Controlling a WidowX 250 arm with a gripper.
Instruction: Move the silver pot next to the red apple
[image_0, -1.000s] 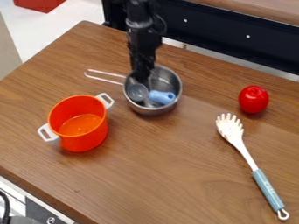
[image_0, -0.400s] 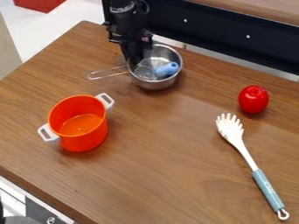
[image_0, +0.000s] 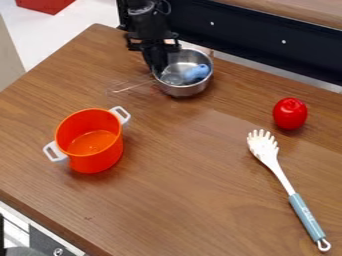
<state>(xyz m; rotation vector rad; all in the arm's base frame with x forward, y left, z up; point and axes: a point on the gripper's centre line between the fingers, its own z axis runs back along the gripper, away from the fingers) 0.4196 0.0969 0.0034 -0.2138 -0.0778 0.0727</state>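
One gripper (image_0: 158, 72) at the rim of the silver pot (image_0: 186, 90), grip impossible to tell, red apple (image_0: 290, 114) well apart.

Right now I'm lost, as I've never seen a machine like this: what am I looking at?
The black machine is a robot arm, seen by a fixed camera looking down at a slant. Its gripper is at the left rim of a silver pot; whether it holds the pot, I can't tell. Inside lies something blue. Also on the wooden table are an orange pot with white handles, a red apple and a pasta server.
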